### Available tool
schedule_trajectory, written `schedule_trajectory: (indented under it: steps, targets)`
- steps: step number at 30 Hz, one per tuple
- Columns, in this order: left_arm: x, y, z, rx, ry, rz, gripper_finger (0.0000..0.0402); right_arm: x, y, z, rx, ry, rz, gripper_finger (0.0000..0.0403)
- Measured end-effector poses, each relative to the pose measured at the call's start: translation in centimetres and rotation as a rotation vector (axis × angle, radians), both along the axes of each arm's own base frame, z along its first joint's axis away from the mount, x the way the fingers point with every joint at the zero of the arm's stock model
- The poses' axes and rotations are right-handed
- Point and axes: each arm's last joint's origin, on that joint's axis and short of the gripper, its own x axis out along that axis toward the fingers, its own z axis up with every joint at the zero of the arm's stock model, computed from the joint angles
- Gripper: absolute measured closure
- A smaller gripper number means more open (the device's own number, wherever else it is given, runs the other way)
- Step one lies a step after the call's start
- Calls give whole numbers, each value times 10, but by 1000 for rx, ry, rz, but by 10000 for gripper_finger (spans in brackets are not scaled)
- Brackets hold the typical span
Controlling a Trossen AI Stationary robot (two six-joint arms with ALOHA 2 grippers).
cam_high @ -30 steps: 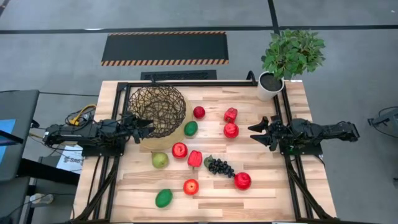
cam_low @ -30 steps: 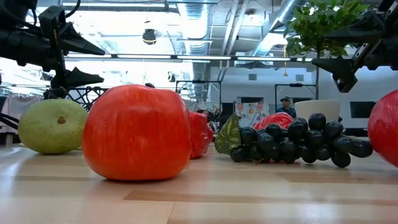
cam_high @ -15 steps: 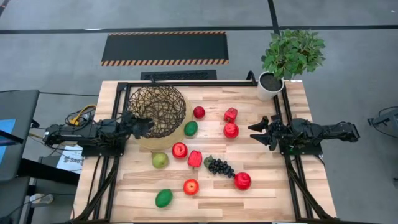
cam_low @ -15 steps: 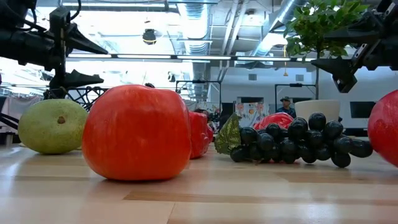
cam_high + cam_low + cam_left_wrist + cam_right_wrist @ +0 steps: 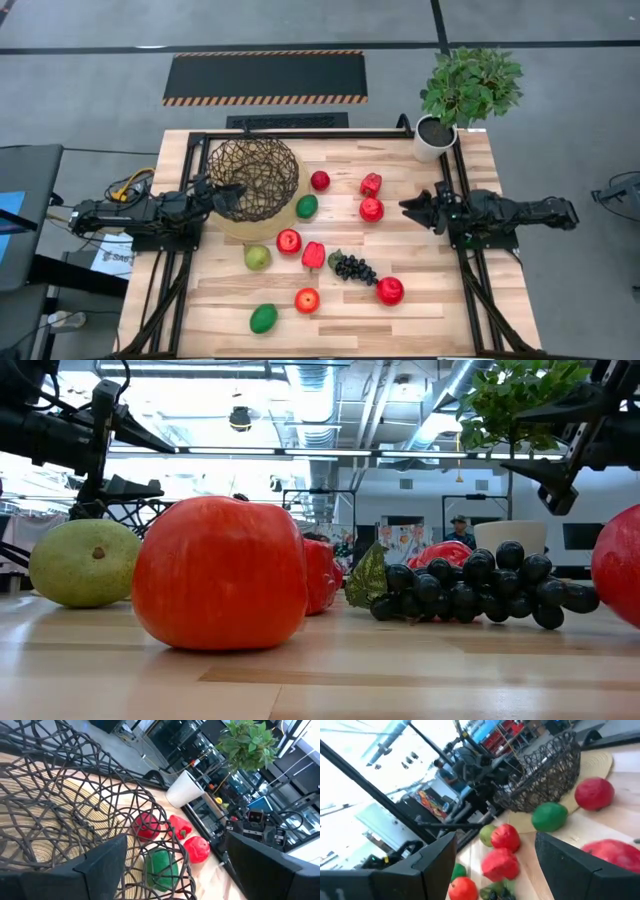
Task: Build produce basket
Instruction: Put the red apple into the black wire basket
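Left gripper (image 5: 222, 194): fingers spread, holding nothing, tips at the rim of the basket (image 5: 254, 178) on its left-arm side; in the left wrist view one finger (image 5: 102, 865) stands over the weave, the other clear of it.
Basket: sits on a flat tan base, standing level; nothing visible inside.
Right gripper (image 5: 414, 209): fingers apart, empty, well away from the basket, across the table; nearest piece is a red apple (image 5: 371, 209).
Near the basket: green oval (image 5: 307, 206) touching the base edge; small red apple (image 5: 320, 180) just beside it; pear by the base edge; red pepper (image 5: 371, 184) farther off.
Farther from the basket: grape bunch (image 5: 354, 268), more apples and a second green oval.
Potted plant (image 5: 462, 92): at the far corner, well apart from the basket.
Risk: left finger snagging in the open weave would drag or tip the basket.
Risk: round fruit likely to roll if nudged.
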Motion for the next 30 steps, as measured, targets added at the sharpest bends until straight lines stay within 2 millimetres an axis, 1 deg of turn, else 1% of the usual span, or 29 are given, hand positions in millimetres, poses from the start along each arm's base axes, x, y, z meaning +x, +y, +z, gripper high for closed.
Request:
schedule_trajectory:
  steps: [4,8,12,16,19,20,23,25,27,30]
  targets:
    - [0,0,0,-18,-11,4,77,-1,-1,6,76,-67,0,111]
    - [0,0,1,-28,-32,16,77,-2,-1,14,106,-158,3,111]
    - [2,-3,13,-100,-193,-99,77,-4,-2,20,107,-199,-34,111]
    - [1,-5,33,-101,-399,-203,77,-10,-7,36,153,-362,-168,111]
    - [-5,-5,50,-88,-589,-209,77,-11,-9,37,127,-375,-222,111]
    - [-7,-5,56,-82,-642,-205,77,-12,-10,38,142,-383,-249,111]
    - [-15,-4,82,-26,-701,-198,77,-13,-14,40,247,-398,-321,111]
    - [-18,-5,103,17,-686,-206,77,-13,-15,47,257,-382,-344,111]
    - [-19,-5,123,46,-623,-226,77,-11,-16,58,250,-342,-359,111]
    - [-19,-7,155,62,-501,-285,77,-2,-17,80,214,-202,-363,111]
